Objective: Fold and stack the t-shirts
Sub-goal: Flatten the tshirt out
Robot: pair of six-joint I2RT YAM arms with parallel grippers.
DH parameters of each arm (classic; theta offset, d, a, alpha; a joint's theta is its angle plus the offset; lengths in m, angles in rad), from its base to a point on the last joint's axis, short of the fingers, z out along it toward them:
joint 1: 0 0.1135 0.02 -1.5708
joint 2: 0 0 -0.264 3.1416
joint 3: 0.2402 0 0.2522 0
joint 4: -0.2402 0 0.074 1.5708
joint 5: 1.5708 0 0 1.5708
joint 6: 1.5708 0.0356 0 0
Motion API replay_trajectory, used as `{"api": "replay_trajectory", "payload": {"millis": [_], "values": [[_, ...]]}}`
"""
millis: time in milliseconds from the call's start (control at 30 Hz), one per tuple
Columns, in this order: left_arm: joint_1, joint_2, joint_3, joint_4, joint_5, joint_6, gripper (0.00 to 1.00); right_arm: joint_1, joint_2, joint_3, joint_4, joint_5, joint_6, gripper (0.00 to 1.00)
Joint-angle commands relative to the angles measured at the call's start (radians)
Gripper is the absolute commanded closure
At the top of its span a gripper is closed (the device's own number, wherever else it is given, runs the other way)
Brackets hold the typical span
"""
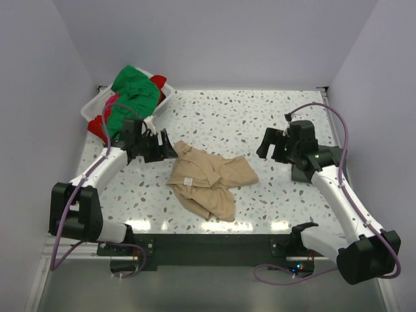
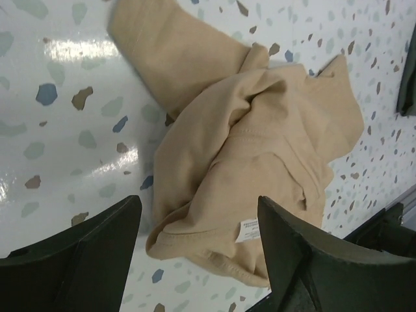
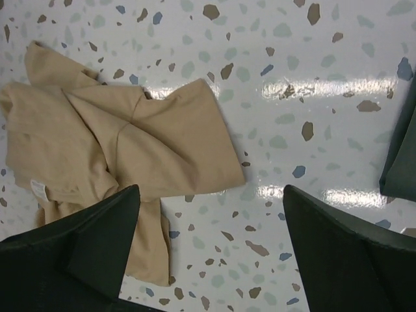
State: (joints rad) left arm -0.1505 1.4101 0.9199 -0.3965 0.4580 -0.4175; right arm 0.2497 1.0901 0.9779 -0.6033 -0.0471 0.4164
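A crumpled tan cotton t-shirt (image 1: 209,182) lies in a loose heap at the middle of the top view, slightly below centre, on the white speckled terrazzo tabletop (image 1: 260,110). A small white label shows near its neckline. In the upper left of that view a bright green cloth shirt (image 1: 136,88) is piled over a red shirt (image 1: 97,125) inside a white plastic basket (image 1: 93,105), which sits tilted against the corner. The left gripper (image 1: 164,147) hovers just at the left edge of the tan shirt, its dark fingers (image 2: 97,250) spread wide with nothing clamped between them. In the left wrist view the cloth lies below the gap. The right gripper (image 1: 266,144) hangs to the right of the shirt, apart from it, its jaws likewise spread and empty. The right wrist view shows the tan shirt in the left half of the frame.
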Motion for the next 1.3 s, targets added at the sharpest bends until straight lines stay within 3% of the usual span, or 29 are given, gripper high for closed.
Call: {"api": "replay_trajectory", "payload": {"millis": [0,200,400,500,733,1267], "values": [[-0.008,-0.06,-0.07,-0.015,-0.029,0.03,0.23,0.016,-0.016,-0.073,0.013,-0.051,0.034,0.07],[-0.014,-0.047,-0.127,-0.028,-0.053,0.049,0.21,0.184,0.117,-0.061,0.092,-0.054,0.131,0.11],[-0.026,-0.079,-0.103,0.001,0.062,0.074,0.26,0.299,0.269,-0.031,0.145,0.021,0.247,0.11],[-0.066,-0.086,-0.031,-0.018,0.064,0.066,0.26,0.299,0.283,-0.025,0.108,0.088,0.272,0.11],[-0.312,0.018,0.132,-0.059,-0.018,0.051,0.26,0.293,0.269,-0.038,0.031,0.197,0.332,0.21],[-0.419,0.306,0.238,-0.036,0.114,-0.032,0.25,0.174,0.304,-0.15,0.143,0.168,0.334,0.26]]}}
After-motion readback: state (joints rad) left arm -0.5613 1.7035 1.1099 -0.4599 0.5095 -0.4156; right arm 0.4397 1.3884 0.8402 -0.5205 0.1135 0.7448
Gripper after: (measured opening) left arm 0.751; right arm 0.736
